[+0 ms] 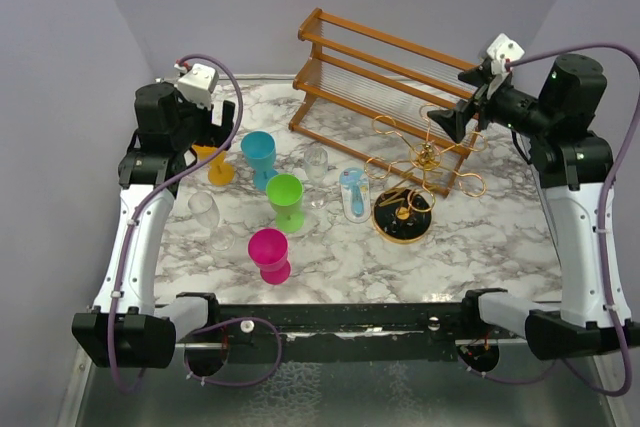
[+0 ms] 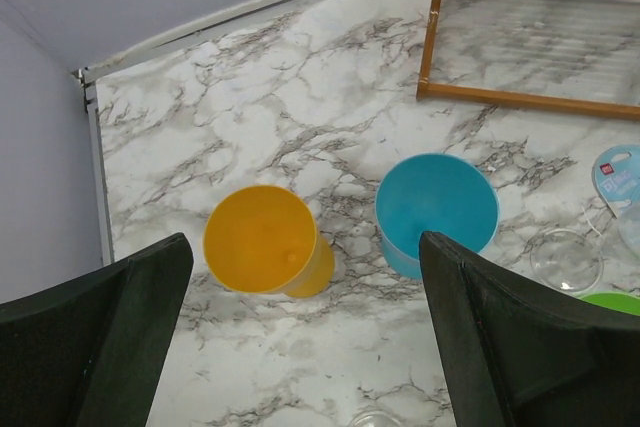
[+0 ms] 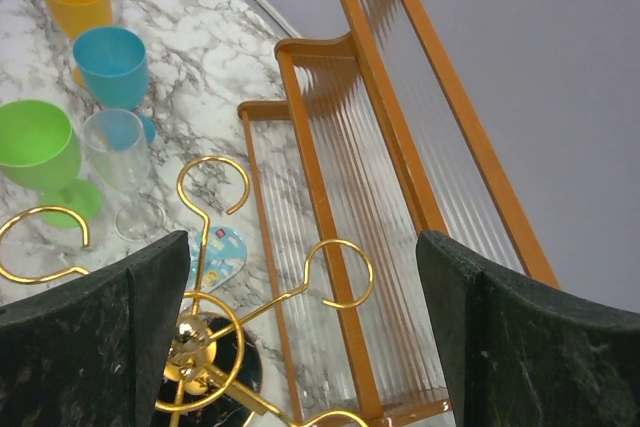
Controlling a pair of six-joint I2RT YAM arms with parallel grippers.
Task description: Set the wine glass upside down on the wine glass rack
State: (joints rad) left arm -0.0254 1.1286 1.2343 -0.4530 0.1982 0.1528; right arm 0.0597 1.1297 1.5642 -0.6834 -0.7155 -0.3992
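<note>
Task not done yet, as far as the views show. Wine glass (image 1: 316, 169) stands upright on the worktop (image 1: 480, 247), stem down, between the green cup (image 1: 286, 195) and a blue pack (image 1: 353, 192), near the wine glass rack (image 1: 425, 157) but apart from it. A 2nd clear glass (image 1: 205, 209) sits further left, also upright.

Gold loops of the rack that show in the right wrist view are bare; nothing hangs from them. The lower part near the black base is too cluttered in the top view to read.

Right gripper (image 1: 445, 124) hovers over the back of the rack, in front of the wooden shelf (image 1: 370, 67), spread wide w/ nothing between the fingers. Left gripper (image 2: 305, 247) is also wide and empty, above the yellow cup (image 2: 262, 239) and blue cup (image 2: 437, 209).

Left to do, by my read: reach a glass, grip it, flip it bowl-down, slide the stem into a loop, let go. So approx. the whole job remains.
</note>
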